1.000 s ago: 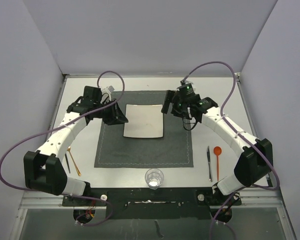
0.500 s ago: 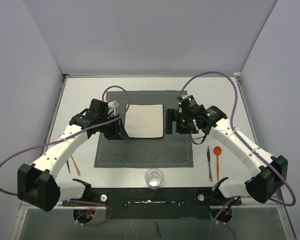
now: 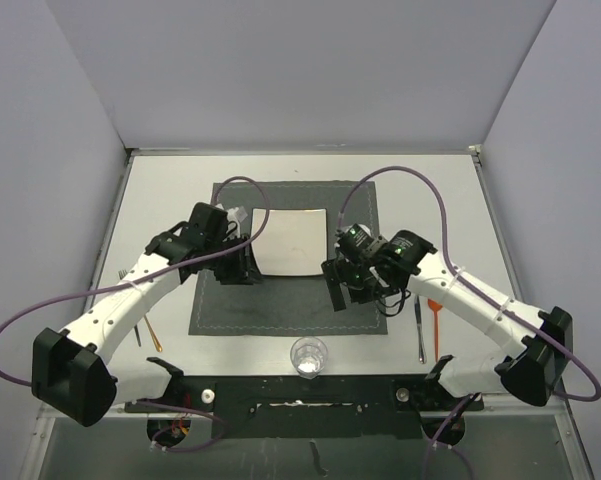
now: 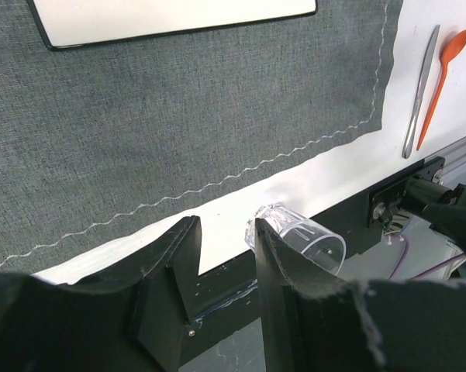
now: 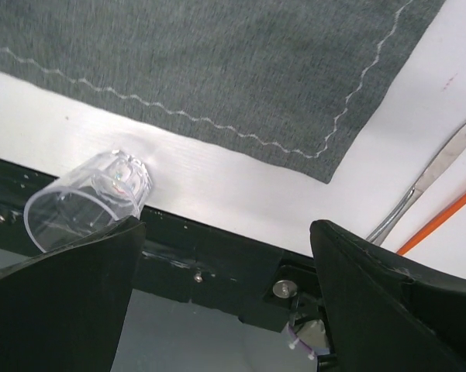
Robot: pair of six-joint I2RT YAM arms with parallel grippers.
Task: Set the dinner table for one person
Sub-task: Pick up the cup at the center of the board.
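at the dinner table [image 3: 165,190] edge, glass [image 3: 309,356]

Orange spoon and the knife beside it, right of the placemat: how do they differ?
The orange spoon is brightly coloured with a rounded bowl. The knife is silver metal, slim and tapering. The knife lies nearer the grey placemat, with the spoon on its outer side. Both lie flat on the white dinner table, side by side and nearly parallel.
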